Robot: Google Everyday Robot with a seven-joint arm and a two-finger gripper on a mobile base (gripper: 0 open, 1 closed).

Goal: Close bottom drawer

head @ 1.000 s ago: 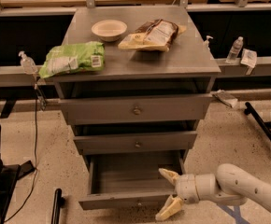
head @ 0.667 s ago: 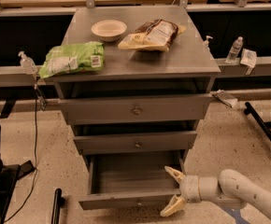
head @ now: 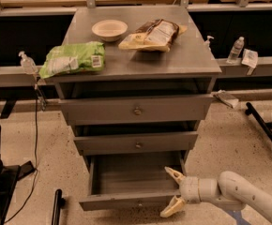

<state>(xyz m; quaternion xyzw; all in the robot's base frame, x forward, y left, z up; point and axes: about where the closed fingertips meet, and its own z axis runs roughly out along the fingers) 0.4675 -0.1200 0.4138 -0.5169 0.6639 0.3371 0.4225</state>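
One pincer (head: pixel 166 192), spread, at bottom drawer (head: pixel 126 202) right front corner.

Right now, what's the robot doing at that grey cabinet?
The robot's arm comes in from the lower right of the view, its claw open at the right end of the bottom drawer front. That drawer is pulled well out and looks empty. The middle drawer and top drawer sit further in. It is not yet closed.
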